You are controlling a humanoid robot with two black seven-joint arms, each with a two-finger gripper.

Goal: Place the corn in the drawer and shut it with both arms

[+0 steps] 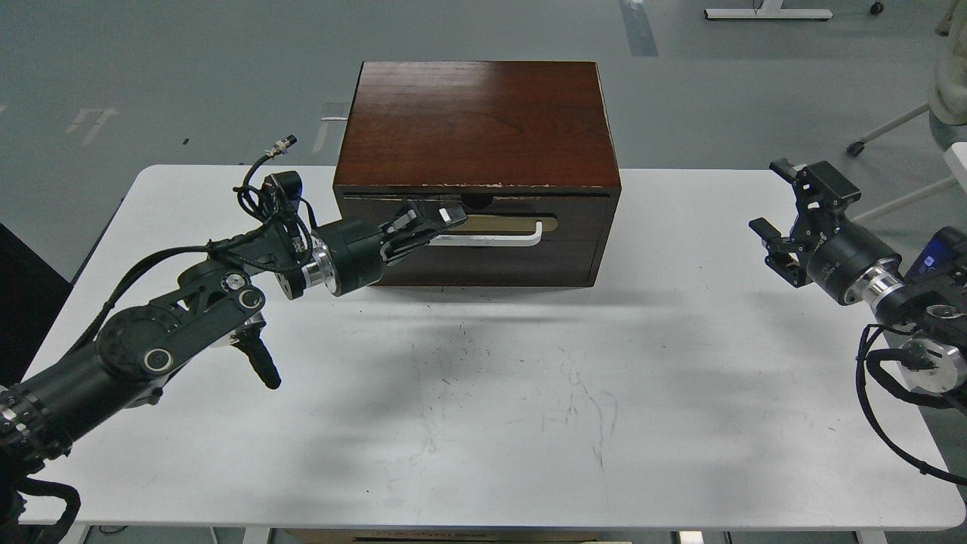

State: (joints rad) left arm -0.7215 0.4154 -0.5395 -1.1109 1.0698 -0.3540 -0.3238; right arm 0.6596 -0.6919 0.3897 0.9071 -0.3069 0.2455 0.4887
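The dark brown cabinet (477, 121) stands at the back middle of the white table (483, 393). Its drawer (574, 219), with a white bar handle (498, 239) on a tan plate, sits pushed in, about flush with the cabinet front. My left gripper (440, 227) is at the left part of the drawer front, its fingers closed by the handle's left end and holding nothing that I can see. My right gripper (772, 198) is open and empty, in the air well to the right of the cabinet. The corn is not in view.
The plain handle-less panel (498, 266) lies below the drawer. My left forearm (189, 310) reaches across the table's left side. Beyond the table are grey floor and some wheeled frames (884, 132) at the right.
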